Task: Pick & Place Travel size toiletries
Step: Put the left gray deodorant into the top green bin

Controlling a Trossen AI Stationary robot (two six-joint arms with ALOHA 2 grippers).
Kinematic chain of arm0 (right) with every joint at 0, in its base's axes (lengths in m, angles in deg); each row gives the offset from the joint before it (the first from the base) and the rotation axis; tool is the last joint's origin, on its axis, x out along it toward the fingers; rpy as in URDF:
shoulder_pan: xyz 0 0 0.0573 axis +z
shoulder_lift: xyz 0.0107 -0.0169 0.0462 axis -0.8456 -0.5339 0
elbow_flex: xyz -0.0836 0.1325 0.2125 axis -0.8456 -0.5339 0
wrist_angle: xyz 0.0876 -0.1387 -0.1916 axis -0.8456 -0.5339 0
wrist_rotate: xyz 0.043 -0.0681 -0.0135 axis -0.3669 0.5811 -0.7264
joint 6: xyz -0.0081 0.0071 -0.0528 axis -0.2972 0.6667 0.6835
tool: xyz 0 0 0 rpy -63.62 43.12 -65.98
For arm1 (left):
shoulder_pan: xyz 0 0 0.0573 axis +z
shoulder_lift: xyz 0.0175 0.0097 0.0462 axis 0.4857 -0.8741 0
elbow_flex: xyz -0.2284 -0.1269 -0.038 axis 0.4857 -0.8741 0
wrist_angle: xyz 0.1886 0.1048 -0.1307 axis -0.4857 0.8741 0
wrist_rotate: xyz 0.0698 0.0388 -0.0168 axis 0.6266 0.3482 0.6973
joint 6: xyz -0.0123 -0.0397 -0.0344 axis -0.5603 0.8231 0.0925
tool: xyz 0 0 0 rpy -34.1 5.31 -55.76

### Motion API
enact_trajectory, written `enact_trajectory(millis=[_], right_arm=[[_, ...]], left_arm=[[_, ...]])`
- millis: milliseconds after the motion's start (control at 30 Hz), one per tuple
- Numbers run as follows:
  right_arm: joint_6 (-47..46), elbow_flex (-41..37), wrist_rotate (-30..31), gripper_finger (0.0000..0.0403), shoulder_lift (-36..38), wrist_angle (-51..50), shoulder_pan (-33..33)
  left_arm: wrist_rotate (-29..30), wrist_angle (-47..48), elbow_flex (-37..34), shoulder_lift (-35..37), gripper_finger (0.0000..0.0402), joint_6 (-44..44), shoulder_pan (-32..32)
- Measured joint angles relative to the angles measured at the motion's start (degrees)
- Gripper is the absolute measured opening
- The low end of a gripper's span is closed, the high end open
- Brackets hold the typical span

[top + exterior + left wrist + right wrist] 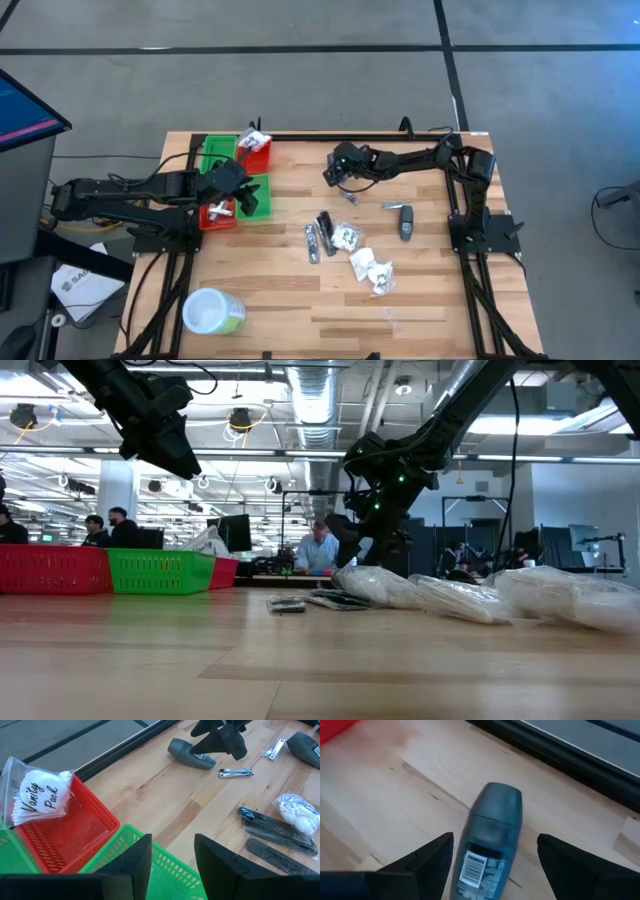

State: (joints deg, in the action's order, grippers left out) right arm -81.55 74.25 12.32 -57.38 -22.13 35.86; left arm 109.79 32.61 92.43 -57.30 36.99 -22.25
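Note:
My right gripper (495, 840) is open and low over a dark grey oval bottle (490, 827) lying on its side near the table's far edge. One finger stands on either side of the bottle with a gap. In the high view that gripper (338, 178) hides the bottle. My left gripper (172, 865) is open and hovers above a green bin (165, 870), touching nothing. A second dark bottle (406, 225), two slim dark tubes (318, 238), white wrapped packets (365, 262) and a nail clipper (236, 771) lie flat on the wood mid-table.
Red and green bins (235, 185) sit at the table's far left. A clear "Vanity Pack" bag (37, 797) leans in a red bin (75, 835). A white-lidded green tub (212, 312) stands at the near left corner. Bare wood lies along the near edge.

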Motion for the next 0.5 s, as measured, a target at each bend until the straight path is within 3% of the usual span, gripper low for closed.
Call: enact_trajectory(millis=[500], right_arm=[[-6.36,-0.10,-0.22,0.0276,-2.66,-0.56,1.72]], left_arm=[[0.26,-0.01,0.00,0.00,0.0140,-0.01,0.00]])
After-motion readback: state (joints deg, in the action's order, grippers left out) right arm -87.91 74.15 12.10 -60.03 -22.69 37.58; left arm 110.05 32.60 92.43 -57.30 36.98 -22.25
